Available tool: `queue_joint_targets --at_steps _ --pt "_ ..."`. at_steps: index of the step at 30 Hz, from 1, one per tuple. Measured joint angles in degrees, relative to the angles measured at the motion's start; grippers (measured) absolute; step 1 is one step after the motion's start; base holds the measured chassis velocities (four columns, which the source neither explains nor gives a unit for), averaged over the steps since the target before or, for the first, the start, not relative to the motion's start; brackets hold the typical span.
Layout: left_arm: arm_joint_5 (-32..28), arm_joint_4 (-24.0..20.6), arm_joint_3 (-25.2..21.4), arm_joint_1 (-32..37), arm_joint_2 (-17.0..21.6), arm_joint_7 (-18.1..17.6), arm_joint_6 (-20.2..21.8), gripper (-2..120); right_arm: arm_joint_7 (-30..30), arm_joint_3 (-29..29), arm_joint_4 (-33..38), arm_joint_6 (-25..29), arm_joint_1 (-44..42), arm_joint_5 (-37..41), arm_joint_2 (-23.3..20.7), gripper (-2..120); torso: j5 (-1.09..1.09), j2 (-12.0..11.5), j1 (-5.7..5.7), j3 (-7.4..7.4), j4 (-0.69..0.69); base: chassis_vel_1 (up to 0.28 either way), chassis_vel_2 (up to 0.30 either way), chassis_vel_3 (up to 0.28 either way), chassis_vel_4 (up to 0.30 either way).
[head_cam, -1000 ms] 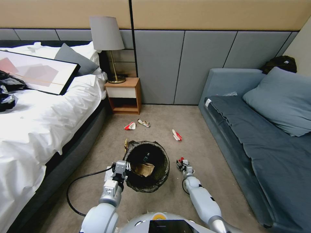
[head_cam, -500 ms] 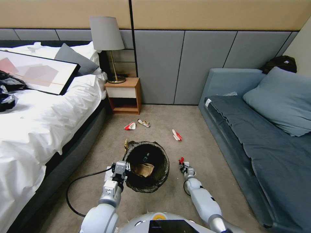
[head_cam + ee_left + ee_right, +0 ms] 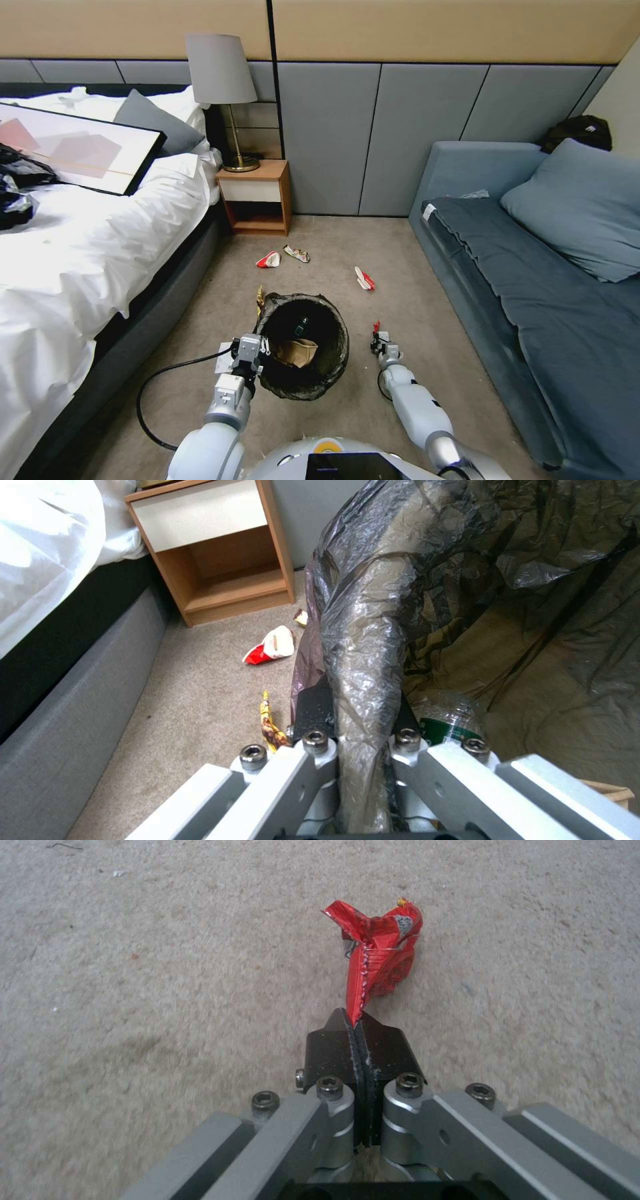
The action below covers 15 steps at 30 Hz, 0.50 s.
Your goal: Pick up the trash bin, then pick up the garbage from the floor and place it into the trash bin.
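Note:
The trash bin (image 3: 303, 347), lined with a crinkled dark bag, stands on the carpet in front of me. My left gripper (image 3: 257, 348) is shut on its near-left rim; the left wrist view shows the bag-covered rim (image 3: 363, 645) pinched between the fingers of the left gripper (image 3: 357, 715). Inside the bin lie a brown cardboard scrap (image 3: 297, 350) and a plastic bottle (image 3: 448, 715). To the right of the bin, my right gripper (image 3: 379, 341) is shut on a crumpled red wrapper (image 3: 377, 950) just above the carpet. More garbage lies beyond: a red-and-white wrapper (image 3: 269, 260), a patterned wrapper (image 3: 296, 253), another red-and-white wrapper (image 3: 364, 279) and a yellow packet (image 3: 261, 297).
A bed (image 3: 87, 253) runs along the left and a blue-grey sofa (image 3: 533, 293) along the right. A wooden nightstand (image 3: 255, 197) with a lamp stands at the back wall. A black cable (image 3: 160, 373) and a white plate left of the bin are parts of my left arm. Open carpet lies between bed and sofa.
My right gripper has edged a little to the right, away from the bin, and has drawn tight on the red wrapper. The left gripper still holds the bin rim.

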Motion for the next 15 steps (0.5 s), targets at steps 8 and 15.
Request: queue_joint_targets --at_steps 8,15 --pt "0.09 0.00 0.04 0.04 0.04 0.08 -0.03 0 0.60 -0.03 0.73 0.06 -0.07 -0.11 -0.33 0 -0.01 0.00 0.00 0.00 -0.01 0.000 0.000 0.000 0.000" --pt "0.05 0.01 0.05 -0.23 0.06 0.12 -0.03 0 2.28 -0.16 6.90 1.52 -2.60 -0.58 -0.50 0 -0.02 0.00 0.00 0.00 -0.01 0.000 0.000 0.000 0.000"
